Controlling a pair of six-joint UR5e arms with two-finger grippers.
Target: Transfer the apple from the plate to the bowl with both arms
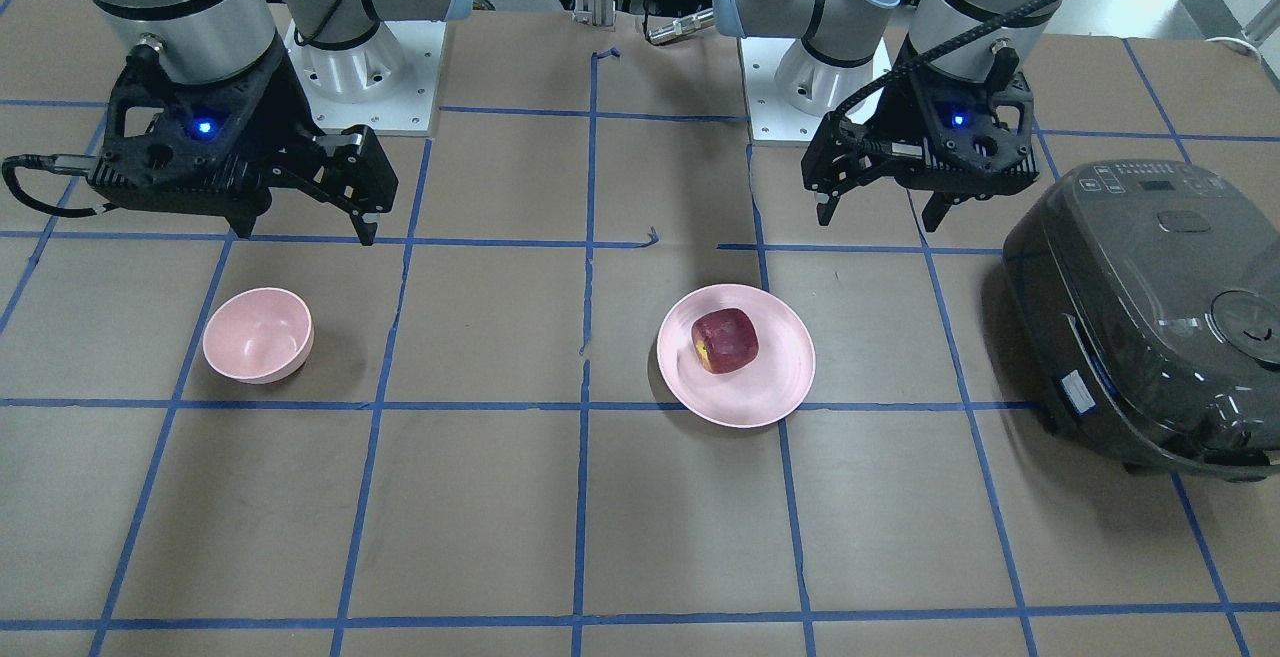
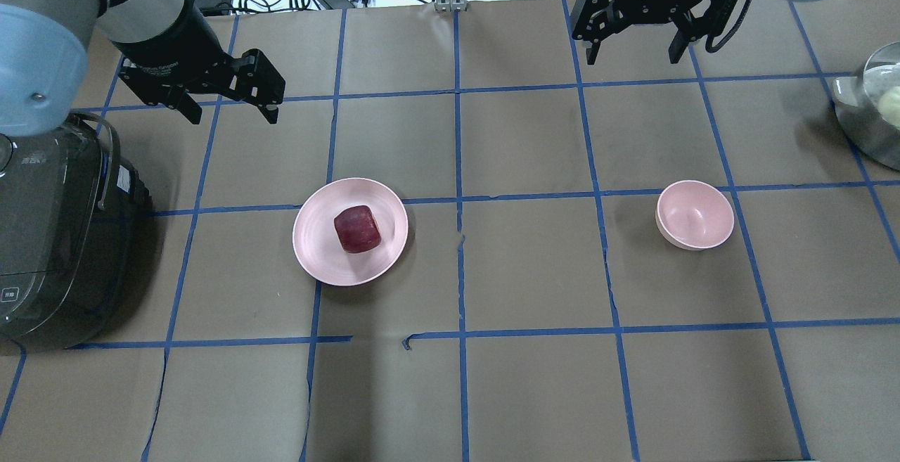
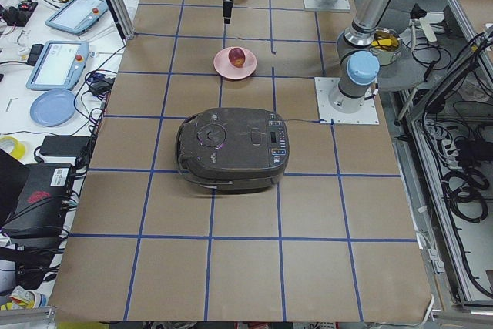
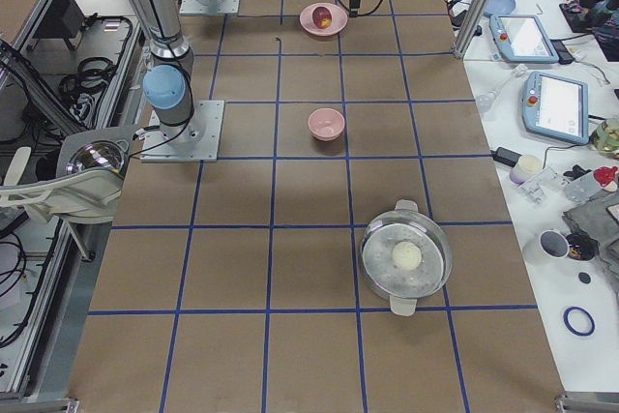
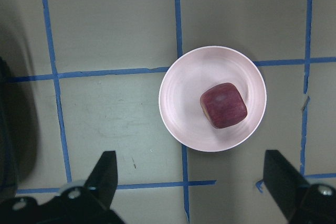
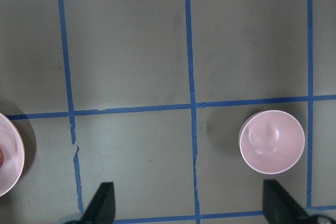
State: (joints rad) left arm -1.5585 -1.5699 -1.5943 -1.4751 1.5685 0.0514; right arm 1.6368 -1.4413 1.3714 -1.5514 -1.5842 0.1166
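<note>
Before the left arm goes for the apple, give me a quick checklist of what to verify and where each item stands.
1. Apple lying on the plate: ok.
2. Left end effector open and empty: ok, the wrist view shows its fingers spread wide.
3. Right end effector open and empty: ok.
4. Bowl upright with nothing in it: ok.
5. Left end effector down around the apple: not ok, it hangs above the table, apart from the apple.
6. Room between the left arm and the dark cooker for the descent: ok.
</note>
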